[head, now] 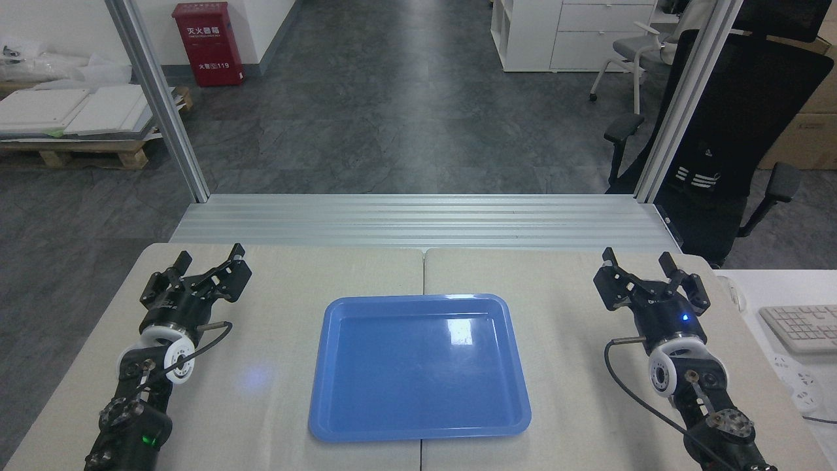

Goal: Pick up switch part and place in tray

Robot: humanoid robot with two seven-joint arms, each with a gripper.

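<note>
No switch part is visible on your beige tabletop [274, 392] or in the shallow glossy blue plastic tray [366, 428], possibly out of frame. Left gripper [208, 260] and right gripper [637, 261] both stand apart, empty. Expect a light, rigid piece; grasp its body.

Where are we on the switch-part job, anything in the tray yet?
Nothing looks done: the blue tray is empty. Nothing is in hand either: the left hand and the right hand are both open beside the tray, holding nothing. No switch part shows anywhere on the table, so finding, picking and placing it all remain.
</note>
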